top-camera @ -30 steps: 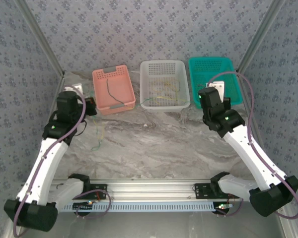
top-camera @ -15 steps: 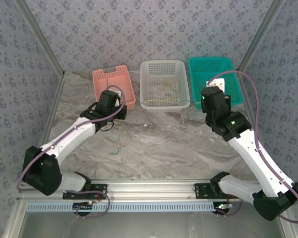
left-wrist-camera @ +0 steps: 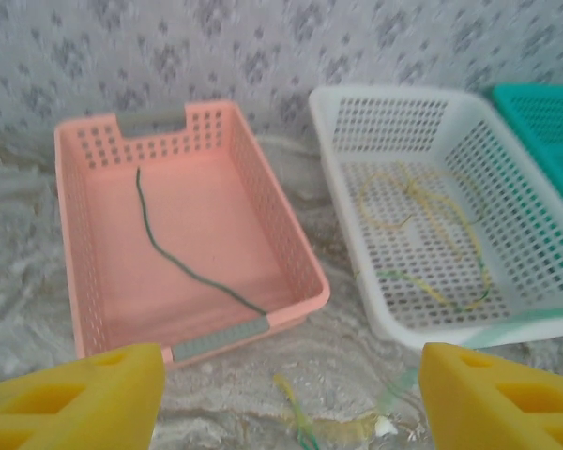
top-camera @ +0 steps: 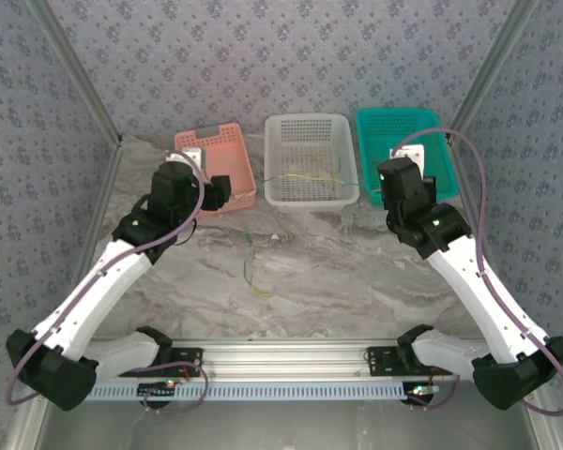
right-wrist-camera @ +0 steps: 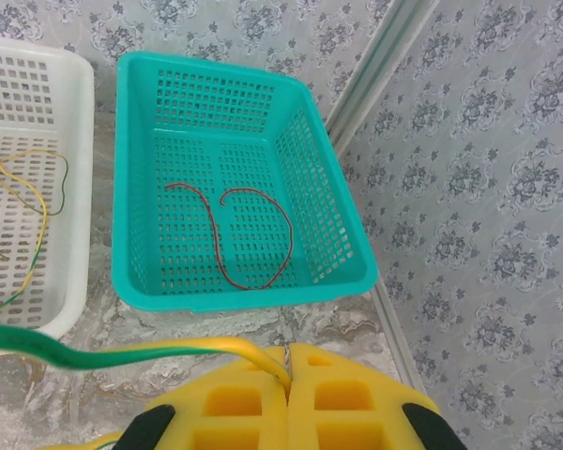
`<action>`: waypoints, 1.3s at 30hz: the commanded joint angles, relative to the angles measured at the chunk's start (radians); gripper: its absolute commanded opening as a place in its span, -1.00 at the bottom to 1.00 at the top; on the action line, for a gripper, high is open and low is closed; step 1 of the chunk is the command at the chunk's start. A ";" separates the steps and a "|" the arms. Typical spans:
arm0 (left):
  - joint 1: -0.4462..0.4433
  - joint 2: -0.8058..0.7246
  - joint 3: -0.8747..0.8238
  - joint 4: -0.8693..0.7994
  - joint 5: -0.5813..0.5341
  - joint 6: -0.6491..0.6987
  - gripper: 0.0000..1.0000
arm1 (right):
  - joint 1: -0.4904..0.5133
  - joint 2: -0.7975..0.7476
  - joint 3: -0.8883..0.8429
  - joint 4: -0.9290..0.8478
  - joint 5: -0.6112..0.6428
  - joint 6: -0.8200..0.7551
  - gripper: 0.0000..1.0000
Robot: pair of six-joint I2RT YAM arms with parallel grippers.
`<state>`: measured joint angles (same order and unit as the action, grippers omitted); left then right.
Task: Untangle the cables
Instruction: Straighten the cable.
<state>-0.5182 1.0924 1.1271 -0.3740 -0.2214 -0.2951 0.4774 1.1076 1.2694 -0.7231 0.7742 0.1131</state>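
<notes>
— How do your hands stand?

— My right gripper [right-wrist-camera: 286,367] is pinched fully closed on a thin yellow-and-green wire [right-wrist-camera: 122,352], which leaves the fingertips and runs off to my left. My left gripper [left-wrist-camera: 291,380] hangs with its jaws wide apart and nothing between them.

— And beyond them?

— Past the right one sits a teal perforated plastic basket [right-wrist-camera: 319,178] with a thin red wire [right-wrist-camera: 214,239] on its floor. Ahead of the left one is a pink perforated plastic basket [left-wrist-camera: 283,234] holding one dark green wire [left-wrist-camera: 169,260]. Beside that is a white perforated plastic basket [left-wrist-camera: 394,94] with thin yellow wires [left-wrist-camera: 441,202] in it. A loose yellowish strand [top-camera: 251,267] lies on the grey marbled table top [top-camera: 357,272] in front of those two baskets — whether it is the far end of the wire I hold, I cannot tell.

— So how do you do this step well?

— I judge my wire belongs with the yellow ones. I should grip firmly, lift until the trailing length clears the white rim, carry it over the middle of that basket, and only then part the fingers. A low, quick sweep could snag the tail on the rim — or drag out wires lying there.
</notes>
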 commanded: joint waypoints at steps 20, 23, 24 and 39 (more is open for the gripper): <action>-0.378 0.379 0.242 0.006 -0.017 0.718 0.66 | 0.080 -0.021 0.055 -0.050 -0.296 -0.154 -1.00; -0.378 0.397 0.225 0.043 -0.031 0.725 0.45 | 0.081 -0.032 0.049 -0.050 -0.343 -0.162 -1.00; -0.378 0.399 0.226 0.047 -0.028 0.718 0.15 | 0.081 -0.035 0.044 -0.046 -0.346 -0.159 -1.00; -0.319 0.353 0.323 -0.264 0.395 0.597 -1.00 | -0.390 -0.254 -0.154 0.531 -1.068 0.218 -1.00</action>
<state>-0.8768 1.4609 1.4162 -0.4656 0.0841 0.3424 0.1635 0.8722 1.1374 -0.4400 -0.1390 0.1802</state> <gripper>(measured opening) 0.064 0.059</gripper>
